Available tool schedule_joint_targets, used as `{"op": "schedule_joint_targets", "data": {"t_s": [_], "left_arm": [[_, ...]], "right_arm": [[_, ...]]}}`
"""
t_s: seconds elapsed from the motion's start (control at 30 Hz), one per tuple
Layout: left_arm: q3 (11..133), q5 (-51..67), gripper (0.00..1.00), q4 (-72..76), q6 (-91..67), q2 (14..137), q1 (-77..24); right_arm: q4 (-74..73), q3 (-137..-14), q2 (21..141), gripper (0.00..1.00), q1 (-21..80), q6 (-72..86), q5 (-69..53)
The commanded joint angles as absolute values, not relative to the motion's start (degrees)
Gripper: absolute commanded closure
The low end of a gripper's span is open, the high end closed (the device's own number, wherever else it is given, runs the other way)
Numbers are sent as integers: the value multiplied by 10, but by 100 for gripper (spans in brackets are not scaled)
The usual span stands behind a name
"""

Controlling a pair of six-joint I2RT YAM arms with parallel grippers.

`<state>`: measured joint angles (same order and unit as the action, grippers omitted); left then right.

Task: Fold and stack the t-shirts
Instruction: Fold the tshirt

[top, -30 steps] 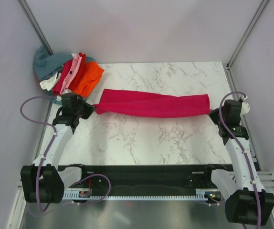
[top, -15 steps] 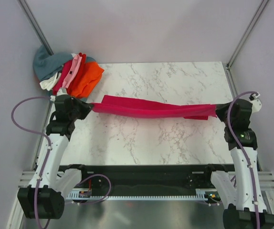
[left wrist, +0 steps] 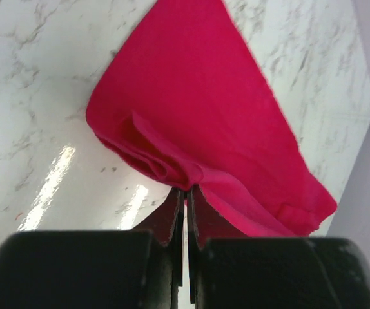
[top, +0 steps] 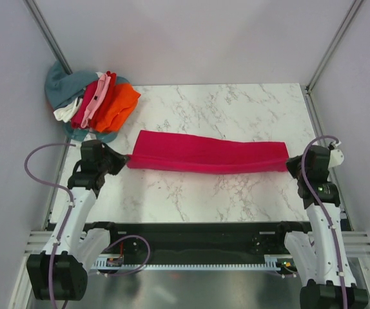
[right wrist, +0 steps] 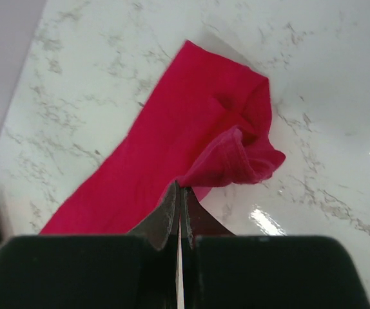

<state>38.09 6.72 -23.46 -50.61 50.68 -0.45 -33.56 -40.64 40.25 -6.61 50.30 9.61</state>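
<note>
A crimson-magenta t-shirt (top: 207,154) is stretched as a long narrow band across the middle of the marble table. My left gripper (top: 126,158) is shut on its left end, where the cloth (left wrist: 191,116) bunches at the fingertips (left wrist: 186,190). My right gripper (top: 289,161) is shut on the right end, and that hem (right wrist: 236,158) folds over right at the pinch (right wrist: 180,187). Other t-shirts, orange (top: 120,103), red, pink, white and teal-grey (top: 61,82), lie heaped at the far left corner.
The marble table (top: 236,103) ends at grey walls on the left, back and right. A metal rail (top: 191,261) runs along the near edge between the arm bases. Purple cables (top: 40,154) loop beside both arms.
Both arms have carried the stretched shirt back toward the near side and kept it at about the same height. The band now lies flatter and wider on the table.
</note>
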Motion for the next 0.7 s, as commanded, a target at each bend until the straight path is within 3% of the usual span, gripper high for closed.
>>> {"op": "schedule_joint_targets", "data": {"t_s": [0.0, 0.2, 0.37, 0.47, 0.57, 0.6, 0.67], "left_arm": [[326, 78, 98, -206, -489, 502, -1], [287, 94, 98, -121, -504, 572, -1], [358, 94, 98, -70, -519, 681, -1], [467, 98, 98, -74, -526, 759, -1], [616, 142, 98, -112, -546, 812, 33], [688, 155, 98, -119, -550, 819, 46], [756, 163, 98, -143, -555, 823, 53]], "right_arm": [[-340, -350, 381, 100, -69, 528, 120], [-257, -278, 422, 100, -69, 539, 117], [-157, -311, 530, 100, -69, 562, 110], [-133, -423, 633, 100, -69, 567, 98], [-152, -615, 748, 100, -70, 542, 37], [-177, -720, 762, 100, -70, 538, 32], [-183, -803, 774, 100, -74, 523, 24]]}}
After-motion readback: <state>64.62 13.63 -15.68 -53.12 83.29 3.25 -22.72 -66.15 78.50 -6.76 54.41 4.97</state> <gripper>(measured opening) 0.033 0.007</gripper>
